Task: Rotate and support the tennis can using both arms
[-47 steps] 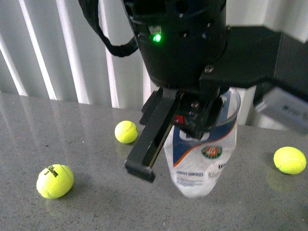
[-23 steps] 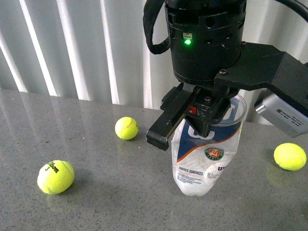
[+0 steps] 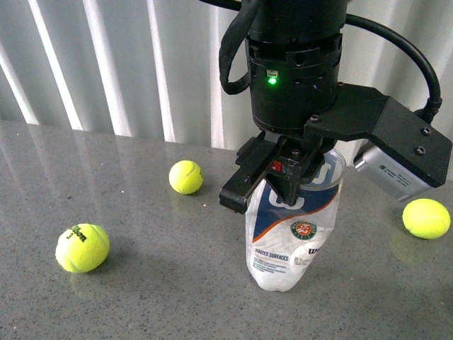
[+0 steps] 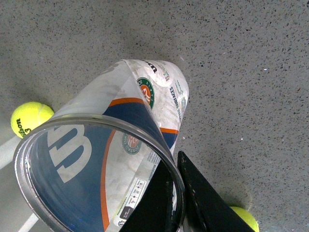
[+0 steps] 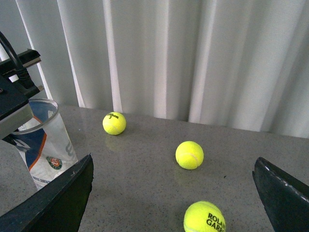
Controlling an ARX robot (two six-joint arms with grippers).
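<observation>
**Tennis can held up off the counter, left gripper on its rim**

Labels first: the tennis can (image 3: 291, 237) has the big white W on blue near the top, an orange stripe under it, then the round green-orange badge, then "TOUTES SURFACES" printed on the white lower part. There's a small dark Wilson mark at about 4 o'clock from the badge. The ball at 8 o'clock from the can (image 3: 82, 247) reads "Wilson 3". In the right wrist view, the closest ball (image 5: 204, 217) says "ROLAND GARROS".

The can's long axis runs nearly vertical, leaning a touch, open mouth up and closed base in the air above the grey speckled table (image 3: 141, 297). It's held roughly mid-table in the front view.

The left gripper (image 3: 272, 180) comes straight down from 12 o'clock. In the left wrist view one black finger (image 4: 205, 203) is outside the clear rim and the other shows through the wall, inside, so it's pinching the rim. The grey camera box (image 3: 391, 172) hangs off the arm at 2 o'clock from the can.

The right gripper (image 5: 174, 198) is wide apart, holding nothing, well clear of the can.

Another ball (image 3: 186, 176) sits at 10 o'clock from the can, one more (image 3: 426, 217) at 3 o'clock. White vertical blinds (image 3: 106, 64) run behind the table.
</observation>
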